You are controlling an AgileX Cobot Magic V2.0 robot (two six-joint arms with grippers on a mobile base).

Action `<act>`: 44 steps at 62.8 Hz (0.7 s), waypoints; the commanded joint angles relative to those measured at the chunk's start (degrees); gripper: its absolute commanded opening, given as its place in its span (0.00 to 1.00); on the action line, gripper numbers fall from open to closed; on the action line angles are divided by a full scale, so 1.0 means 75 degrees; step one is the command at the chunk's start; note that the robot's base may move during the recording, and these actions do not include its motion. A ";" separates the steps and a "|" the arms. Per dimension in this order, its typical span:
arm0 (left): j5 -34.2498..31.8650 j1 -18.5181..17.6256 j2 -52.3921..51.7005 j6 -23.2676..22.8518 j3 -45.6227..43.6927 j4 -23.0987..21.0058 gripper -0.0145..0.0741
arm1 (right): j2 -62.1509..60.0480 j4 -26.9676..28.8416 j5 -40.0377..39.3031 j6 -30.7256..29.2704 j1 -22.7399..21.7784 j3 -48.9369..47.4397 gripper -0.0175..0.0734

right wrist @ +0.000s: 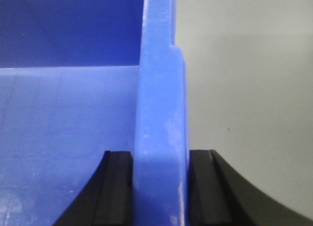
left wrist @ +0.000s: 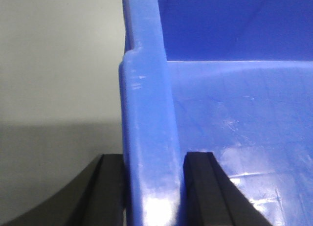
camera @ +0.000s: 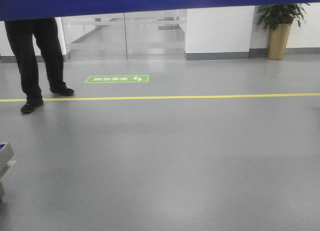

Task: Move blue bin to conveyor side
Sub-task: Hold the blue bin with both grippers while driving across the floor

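Blue bin (left wrist: 234,128) rim (glossy), inside left claw (left wrist: 154,160), right claw (right wrist: 159,155)

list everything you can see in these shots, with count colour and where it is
blue bin: one, blue, rim clamped by both grippers
person: one, black trousers and shoes, standing far left, only the legs in view
floor sign: one, green, just right of the person's feet
floor line: one, yellow, running left to right past the feet
potted plant: one, green in a gold pot, far right at the back
glass doors: one pair, clear, back middle
left gripper: one, black, shut on the rim
right gripper: one, black, shut on the rim
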 commanded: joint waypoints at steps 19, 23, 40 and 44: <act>-0.0581 -0.0044 -0.0183 0.0102 -0.0120 -0.0266 0.14 | -0.0175 -0.0153 -0.0687 -0.0035 0.0002 -0.0114 0.11; -0.0581 -0.0044 -0.0183 0.0102 -0.0120 -0.0266 0.14 | -0.0175 -0.0153 -0.0687 -0.0035 0.0002 -0.0114 0.11; -0.0598 -0.0044 -0.0183 0.0102 -0.0120 -0.0266 0.14 | -0.0175 -0.0153 -0.0687 -0.0035 0.0002 -0.0114 0.11; -0.0598 -0.0044 -0.0183 0.0102 -0.0120 -0.0266 0.14 | -0.0175 -0.0153 -0.0687 -0.0035 0.0002 -0.0114 0.11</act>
